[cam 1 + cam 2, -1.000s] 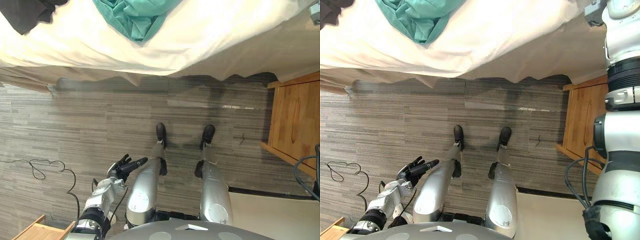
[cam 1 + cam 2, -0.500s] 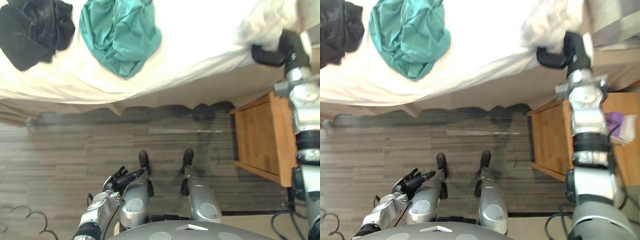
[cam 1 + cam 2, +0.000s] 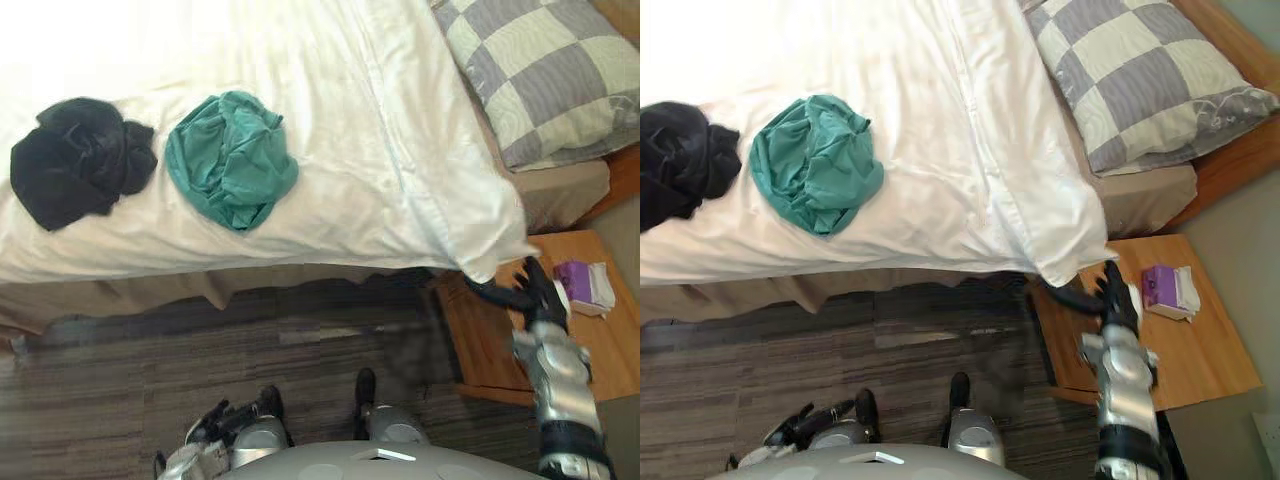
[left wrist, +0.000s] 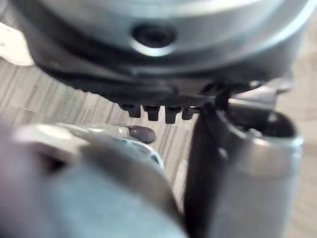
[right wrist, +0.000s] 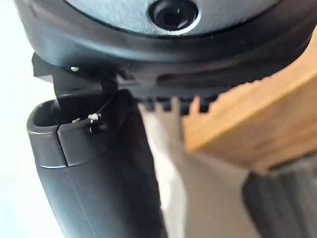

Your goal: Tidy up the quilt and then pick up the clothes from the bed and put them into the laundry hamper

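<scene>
quilt [image 3: 330, 120] looks soft, light (slumps easily); i'd pinch its corner by my splayed right hand [image 3: 525, 298]; left hand [image 3: 218, 425] hangs relaxed.

The right arm [image 3: 1122, 385], at the lower right, is silver-grey, built of rounded segments with black bands. The right hand [image 3: 1108, 298] is dark; its thumb [image 5: 94, 168] is glossy black with a small silver screw [image 5: 92, 117]. The left hand [image 3: 214, 424], lower left, is black too.

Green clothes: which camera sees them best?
The left eye view: the green clothes lie whole, near the picture's middle. The right eye view shows them whole too, further left. The wrist views face the floor and a wooden nightstand.
</scene>
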You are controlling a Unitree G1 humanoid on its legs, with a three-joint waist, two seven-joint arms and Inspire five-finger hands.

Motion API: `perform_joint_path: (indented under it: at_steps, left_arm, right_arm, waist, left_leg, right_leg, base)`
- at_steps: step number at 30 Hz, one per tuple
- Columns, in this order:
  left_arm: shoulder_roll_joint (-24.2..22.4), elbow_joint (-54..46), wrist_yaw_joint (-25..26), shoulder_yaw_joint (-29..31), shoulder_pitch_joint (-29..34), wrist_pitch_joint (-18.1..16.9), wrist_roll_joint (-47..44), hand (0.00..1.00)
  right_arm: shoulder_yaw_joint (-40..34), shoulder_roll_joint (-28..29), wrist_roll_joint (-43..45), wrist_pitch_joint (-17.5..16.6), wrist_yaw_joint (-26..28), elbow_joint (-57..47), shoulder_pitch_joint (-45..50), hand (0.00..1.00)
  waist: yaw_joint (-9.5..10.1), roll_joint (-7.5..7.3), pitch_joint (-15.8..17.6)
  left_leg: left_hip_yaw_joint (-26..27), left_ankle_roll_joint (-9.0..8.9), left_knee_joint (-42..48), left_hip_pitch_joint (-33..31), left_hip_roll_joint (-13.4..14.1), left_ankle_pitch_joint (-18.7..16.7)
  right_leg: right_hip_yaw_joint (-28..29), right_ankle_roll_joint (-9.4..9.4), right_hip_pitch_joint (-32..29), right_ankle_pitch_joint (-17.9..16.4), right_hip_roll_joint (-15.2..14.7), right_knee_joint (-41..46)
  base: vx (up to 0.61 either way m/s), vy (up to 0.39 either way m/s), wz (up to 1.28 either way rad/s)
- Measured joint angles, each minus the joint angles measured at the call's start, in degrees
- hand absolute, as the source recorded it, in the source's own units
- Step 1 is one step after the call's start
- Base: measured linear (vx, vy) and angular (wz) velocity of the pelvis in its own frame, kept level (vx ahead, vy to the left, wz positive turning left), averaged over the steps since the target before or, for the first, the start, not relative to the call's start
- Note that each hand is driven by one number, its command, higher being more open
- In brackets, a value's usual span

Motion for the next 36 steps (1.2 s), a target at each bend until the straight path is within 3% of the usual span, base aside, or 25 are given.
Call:
perform_joint_path:
  at_steps: [5, 10, 11, 14, 18, 22, 28, 31, 33, 36]
  left_arm:
    - [-0.86, 1.5, -0.8, 1.56, 2.2, -0.82, 0.61, 1.0]
    - [-1.36, 2.43, -1.86, 3.23, 3.03, -0.4, 2.99, 1.0]
    - [-1.57, 2.36, -2.13, 3.21, 2.99, 0.21, 3.04, 1.0]
    - [-1.7, 2.38, -2.17, 3.23, 2.98, 0.73, 3.11, 1.0]
    - [-1.56, 2.36, -2.15, 3.09, 2.84, 2.08, 3.16, 1.0]
    - [-0.78, 2.18, -1.72, 2.45, 1.65, 5.29, 4.94, 1.0]
    - [-0.5, 1.74, -1.58, 0.72, 1.57, 4.02, 2.49, 1.0]
    - [-0.54, 1.03, -2.21, 0.01, -1.88, 3.83, 1.51, 1.0]
    - [-0.45, -0.07, -2.68, -2.05, -5.74, 3.18, -1.47, 1.0]
    - [-0.69, -2.14, -2.52, -4.99, -8.7, 2.44, -5.62, 1.0]
  right_arm:
    - [-10.47, -0.65, 0.47, -1.14, -0.03, -0.08, 4.45, 1.0]
    - [-14.11, -0.82, 0.48, -2.69, 0.43, -2.67, 6.14, 1.0]
    - [-15.04, -0.84, 0.53, -2.69, 0.52, -3.68, 6.03, 0.0]
    - [-15.79, -0.89, 1.34, -2.69, 1.27, -5.42, 5.8, 0.0]
    - [-15.43, -1.77, 9.23, -1.93, 2.52, -5.56, 3.17, 0.0]
    - [-8.12, -5.6, 27.01, -0.81, 2.71, -5.47, -5.72, 0.0]
    - [2.23, -6.63, 39.01, -2.53, 2.45, 0.65, -20.97, 0.0]
    - [4.95, -12.49, 42.89, -4.84, 1.42, 2.9, -32.57, 0.0]
    - [5.74, -17.57, 46.03, -9.63, 0.76, 1.93, -43.87, 0.0]
    - [5.91, -20.46, 48.4, -12.93, -1.14, -0.75, -51.27, 0.0]
  waist:
    - [-1.74, 0.87, -3.94]
    - [-2.11, 1.24, -7.13]
    - [-2.24, 1.48, -7.3]
    - [-2.21, 1.54, -7.5]
    - [-2.2, 1.52, -8.27]
    - [-1.79, 1.62, -8.6]
    - [-0.03, 1.71, -5.94]
    - [1.32, 3.14, -0.45]
    - [1.29, 5.33, 6.41]
    - [1.93, 8.34, 12.51]
  left_leg:
    - [1.37, -0.23, -0.18, 1.23, 0.18, -0.73]
    - [2.44, -0.3, -0.21, 1.69, 0.77, -1.84]
    - [2.3, -0.2, -0.21, 1.68, 0.72, -1.9]
    - [1.64, -0.19, -0.2, 1.62, 0.56, -2.0]
    - [0.63, -0.27, -0.19, 1.48, 0.22, -2.01]
    - [1.04, -0.1, 0.01, 2.03, -0.05, -1.95]
    - [3.09, -0.39, 0.07, 4.19, 0.11, -2.24]
    - [3.1, 0.34, 1.95, -0.51, -0.62, -2.6]
    - [2.73, 1.06, 7.13, -8.25, -0.6, -3.09]
    - [2.38, 1.91, 8.95, -14.53, -0.19, -1.91]
  right_leg:
    - [-0.73, -0.61, 0.7, -1.38, 0.0, -0.04]
    - [-4.14, -0.56, 0.87, -1.33, -0.31, -0.05]
    - [-4.28, -0.57, 0.92, -1.34, -0.36, -0.05]
    - [-4.97, -0.6, 1.21, -1.42, -0.59, -0.04]
    - [-6.32, -0.12, 1.69, -1.39, -1.07, -0.03]
    - [-5.77, -0.04, 1.72, -1.03, -1.28, 0.06]
    - [-2.98, -0.06, 2.11, -0.98, -1.03, 1.46]
    - [-1.58, 0.23, -2.82, -0.78, -2.05, 3.42]
    - [-1.43, 0.62, -9.19, -0.37, -3.34, 5.72]
    - [-1.53, -0.66, -15.44, 1.01, -3.44, 7.36]
  base:
    - [-0.02, -0.014, -0.16]
    - [-0.02, -0.024, -0.12]
    - [0.0, -0.01, 0.06]
    - [0.02, 0.0, 0.12]
    - [0.04, 0.008, 0.15]
    - [0.04, 0.011, -0.04]
    - [-0.05, -0.005, -0.22]
    - [-0.2, 0.003, 0.0]
    - [-0.2, 0.008, 0.21]
    - [-0.1, -0.033, 0.17]
